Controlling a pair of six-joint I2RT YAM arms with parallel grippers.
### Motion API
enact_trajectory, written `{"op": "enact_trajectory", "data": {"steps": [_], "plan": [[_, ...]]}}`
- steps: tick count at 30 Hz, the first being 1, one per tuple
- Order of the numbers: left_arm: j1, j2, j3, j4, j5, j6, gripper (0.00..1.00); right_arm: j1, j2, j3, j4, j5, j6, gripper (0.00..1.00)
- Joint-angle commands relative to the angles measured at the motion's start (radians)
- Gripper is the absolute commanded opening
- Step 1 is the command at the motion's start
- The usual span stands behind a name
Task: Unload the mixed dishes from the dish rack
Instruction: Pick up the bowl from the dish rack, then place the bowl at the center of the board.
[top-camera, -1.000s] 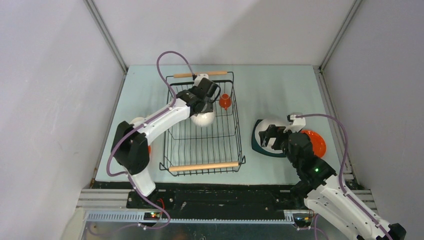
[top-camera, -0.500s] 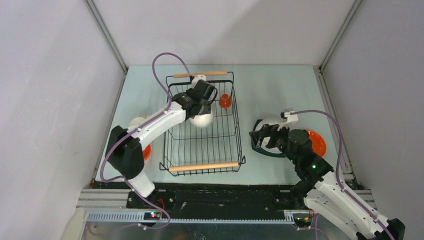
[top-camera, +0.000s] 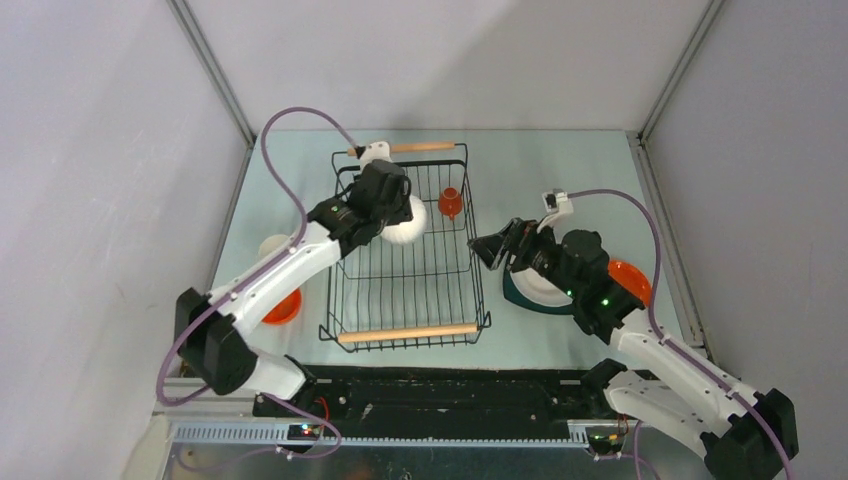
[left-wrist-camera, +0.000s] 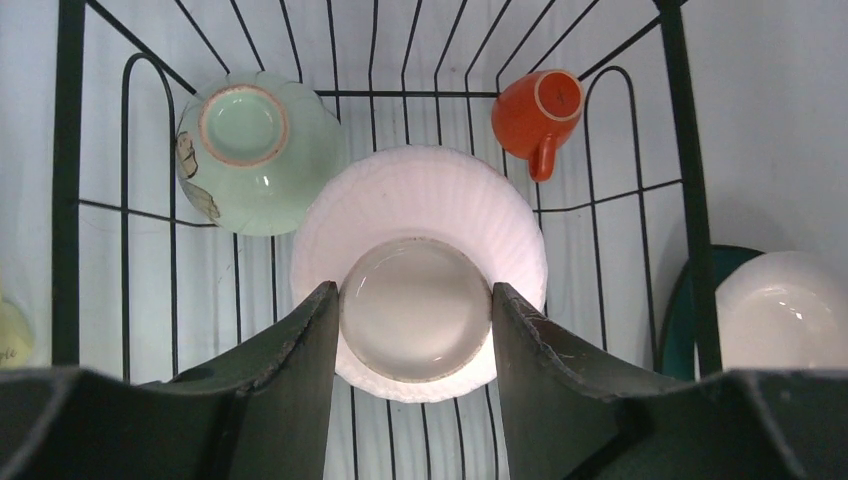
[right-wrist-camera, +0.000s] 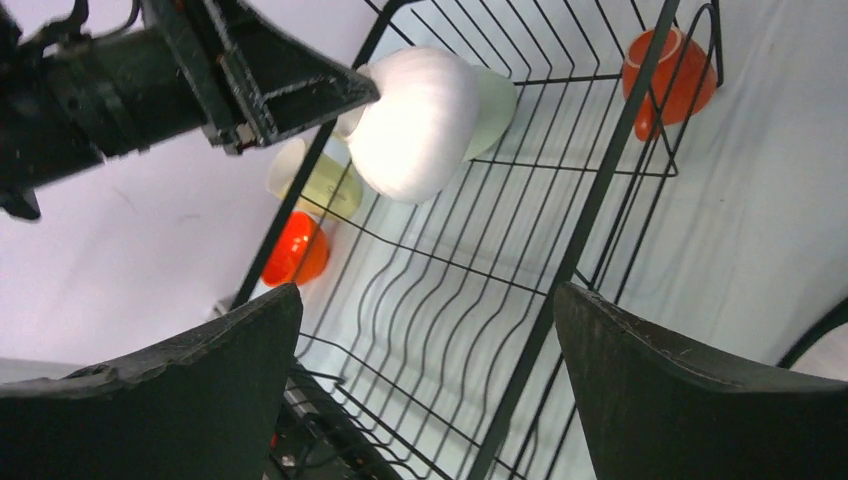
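The dish rack (top-camera: 440, 290) stands mid-table. My left gripper (top-camera: 392, 208) is shut on the foot ring of an upturned white bowl (left-wrist-camera: 420, 210) and holds it above the rack floor; the bowl also shows in the right wrist view (right-wrist-camera: 415, 120). An upturned pale green bowl (left-wrist-camera: 255, 150) and a small orange cup (left-wrist-camera: 535, 110) lie at the rack's far end. My right gripper (top-camera: 493, 248) is open and empty, just outside the rack's right wall. A second white bowl (top-camera: 540, 285) sits on the dark teal plate (top-camera: 515, 292).
An orange plate (top-camera: 632, 282) lies right of the teal plate. Left of the rack stand a pale yellow mug (top-camera: 272, 246) and an orange bowl (top-camera: 281, 306). Grey walls enclose the table on three sides. The rack's wooden handles (top-camera: 408, 333) cross its near and far ends.
My left gripper has risen and shifted towards the rack's far end with the white bowl. My right gripper has swung left from over the teal plate to the rack's right wall.
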Motion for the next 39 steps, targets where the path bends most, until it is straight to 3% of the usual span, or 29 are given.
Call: {"op": "enact_trajectory", "data": {"steps": [1,7,17,28,35,39], "plan": [[-0.002,-0.153,-0.058,0.145,0.011,-0.043,0.0,-0.009,0.011,0.044,0.119,0.012,0.139,1.0],[-0.001,-0.294,-0.15,0.241,0.072,-0.06,0.0,-0.012,0.047,0.044,0.204,-0.01,0.223,0.99],[-0.001,-0.413,-0.206,0.285,0.128,-0.072,0.0,-0.015,0.272,0.129,0.405,-0.232,0.265,1.0],[-0.002,-0.478,-0.258,0.329,0.153,-0.1,0.0,-0.004,0.541,0.156,0.802,-0.397,0.591,0.95],[-0.002,-0.476,-0.269,0.352,0.184,-0.119,0.0,0.03,0.659,0.184,1.039,-0.444,0.764,0.87],[-0.003,-0.474,-0.278,0.363,0.196,-0.128,0.0,0.052,0.714,0.205,1.141,-0.448,0.826,0.75]]}}
